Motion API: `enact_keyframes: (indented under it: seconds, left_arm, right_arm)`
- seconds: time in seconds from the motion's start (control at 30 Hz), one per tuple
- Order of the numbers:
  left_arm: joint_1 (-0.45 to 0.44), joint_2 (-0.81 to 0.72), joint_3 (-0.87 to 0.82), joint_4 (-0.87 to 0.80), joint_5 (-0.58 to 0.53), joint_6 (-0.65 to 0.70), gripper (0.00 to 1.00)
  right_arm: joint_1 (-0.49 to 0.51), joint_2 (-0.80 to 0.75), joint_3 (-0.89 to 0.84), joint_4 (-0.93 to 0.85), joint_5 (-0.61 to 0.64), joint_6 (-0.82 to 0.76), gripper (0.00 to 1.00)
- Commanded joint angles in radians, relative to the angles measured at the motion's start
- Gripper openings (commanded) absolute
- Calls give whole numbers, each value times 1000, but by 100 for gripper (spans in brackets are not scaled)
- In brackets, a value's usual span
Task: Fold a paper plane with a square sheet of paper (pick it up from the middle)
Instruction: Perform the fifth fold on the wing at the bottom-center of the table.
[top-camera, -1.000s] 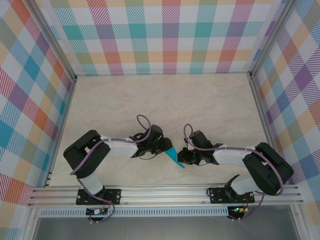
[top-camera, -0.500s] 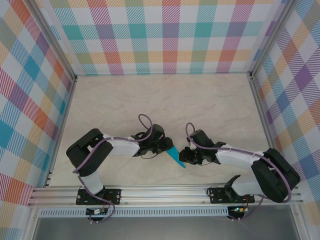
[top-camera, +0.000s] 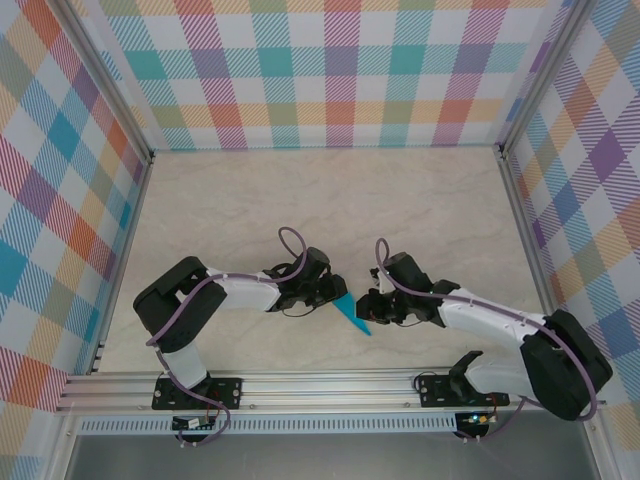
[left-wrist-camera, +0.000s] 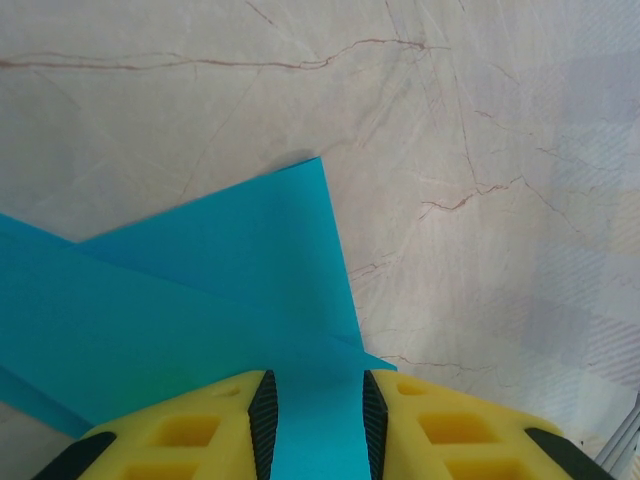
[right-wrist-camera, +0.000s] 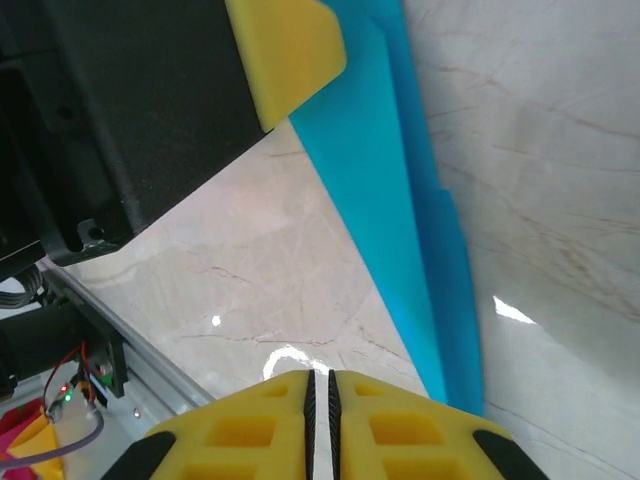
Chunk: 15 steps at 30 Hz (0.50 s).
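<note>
- The left hand (top-camera: 331, 294) sits low over the surface (top-camera: 330, 190), near the middle of the front edge. Its yellow fingers (left-wrist-camera: 420, 392) are a little apart on the wide end of the paper plane (top-camera: 351, 315).
- The paper plane is a thin blue triangle with folds in it. It sticks out from the left hand toward 5 o'clock. I cannot tell if its sharp tip touches the surface.
- The right hand (top-camera: 371, 311) is at about 3 o'clock from the plane, just beside the tip. Its fingers are squeezed together with nothing between them.
- I think the folding is almost done — this looks like the time for pressing a crease or making the last fold.
- Next, the right hand would need to open a little and come in softly from 3 o'clock to catch a loose flap. The left hand should hold tight, because thin paper can slip or crumple.
</note>
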Motion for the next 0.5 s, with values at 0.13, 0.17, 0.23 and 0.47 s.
enact_keyframes:
  seconds: [0.13,0.17,0.23,0.47]
  left_arm:
    - [-10,31,-8,-97,-18,24,31]
    - [-11,30,-9,-100,-20,25,31]
    - [-10,29,-10,-101,-21,26,31]
    - [-9,20,-10,-111,-30,28,31]
  right_arm:
    - [-37,107,-4,168,-148,47,13]
    - [-44,116,-8,183,-160,54,13]
    - [-46,138,-11,202,-184,53,13]
    - [-65,233,-25,216,-211,50,14]
